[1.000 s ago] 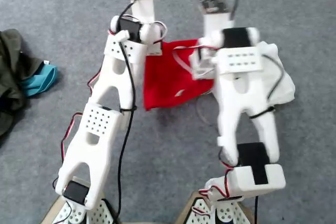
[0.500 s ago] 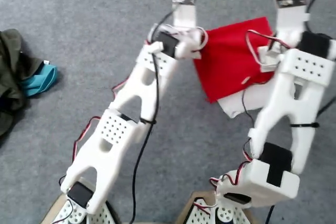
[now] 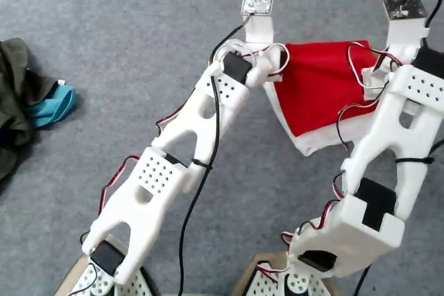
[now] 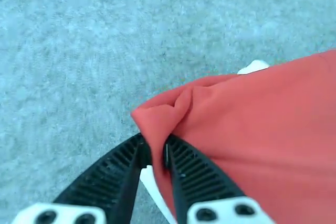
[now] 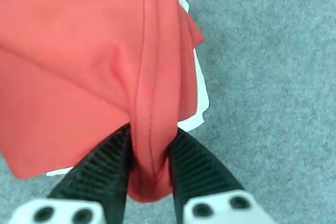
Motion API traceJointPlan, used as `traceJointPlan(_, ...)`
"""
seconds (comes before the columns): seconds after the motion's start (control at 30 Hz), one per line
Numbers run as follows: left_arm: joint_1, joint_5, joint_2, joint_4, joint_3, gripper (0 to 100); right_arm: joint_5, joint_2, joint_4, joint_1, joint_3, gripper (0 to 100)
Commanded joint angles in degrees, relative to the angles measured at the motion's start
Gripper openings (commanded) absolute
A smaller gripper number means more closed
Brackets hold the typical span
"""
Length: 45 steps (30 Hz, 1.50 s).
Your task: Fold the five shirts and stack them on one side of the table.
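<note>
A folded red shirt (image 3: pixel 320 91) lies over a white shirt (image 3: pixel 326 140) at the right side of the grey table. My left gripper (image 4: pixel 155 153) is shut on the red shirt (image 4: pixel 252 119) at its far-left corner, under the arm's wrist (image 3: pixel 243 67) in the high view. My right gripper (image 5: pixel 149 156) is shut on a bunched fold of the red shirt (image 5: pixel 79 51) at its right edge, where a white shirt edge (image 5: pixel 198 85) peeks out beneath. A dark green shirt (image 3: pixel 15 98) and a teal shirt (image 3: pixel 52 105) lie piled at the table's left edge.
The grey felt table (image 3: pixel 125 39) stretches bare between the left pile and the arms. Both arms' bases (image 3: pixel 277 275) stand at the front edge.
Both arms have swung right and away from the front, carrying the red shirt from the table's middle onto the white shirt at the right.
</note>
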State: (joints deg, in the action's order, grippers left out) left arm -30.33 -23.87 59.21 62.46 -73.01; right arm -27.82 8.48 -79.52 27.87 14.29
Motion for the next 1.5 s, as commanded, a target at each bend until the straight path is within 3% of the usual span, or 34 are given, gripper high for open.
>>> traceJointPlan(0.0,-0.31,-1.85,-2.64,1.67,-0.22,14,-0.35,-0.22,1.05,1.41,2.24,6.9)
traceJointPlan(0.23,0.22,-3.52,-3.08,5.27,-0.75,20,-0.26,-0.22,0.62,1.85,2.15,45.9)
traceJointPlan(0.33,0.75,-3.52,-3.16,5.8,-0.75,20,-0.26,-0.22,0.53,1.85,2.15,52.4)
traceJointPlan(0.47,2.77,-3.52,-3.87,6.42,-1.1,19,0.09,-0.22,0.53,2.02,2.51,44.5)
traceJointPlan(0.53,4.0,-3.52,-5.19,9.14,-2.77,19,0.18,-0.13,0.53,1.76,2.15,33.8)
traceJointPlan(0.67,7.43,-3.43,-6.33,14.07,-5.93,19,0.18,1.98,1.23,1.58,2.51,3.1)
traceJointPlan(0.7,8.75,-3.43,-6.51,15.47,-6.55,19,0.18,3.38,2.2,1.58,2.24,1.1)
traceJointPlan(0.77,11.74,-3.43,-6.68,18.55,-8.04,19,0.18,6.81,3.25,1.93,2.07,6.0)
traceJointPlan(0.87,17.1,-2.55,-6.68,25.93,-12.09,17,0.18,12.53,3.34,2.46,2.59,4.2)
traceJointPlan(1.03,26.68,8.0,-6.24,37.89,-22.46,13,0.26,20.18,5.89,2.99,2.59,3.2)
traceJointPlan(1.23,41.36,16.18,-11.16,38.51,-22.2,6,0.26,18.68,1.67,0.88,8.22,3.2)
traceJointPlan(1.47,63.08,19.25,-19.34,38.59,-20.62,16,-0.26,12.88,-14.95,-7.65,19.38,3.3)
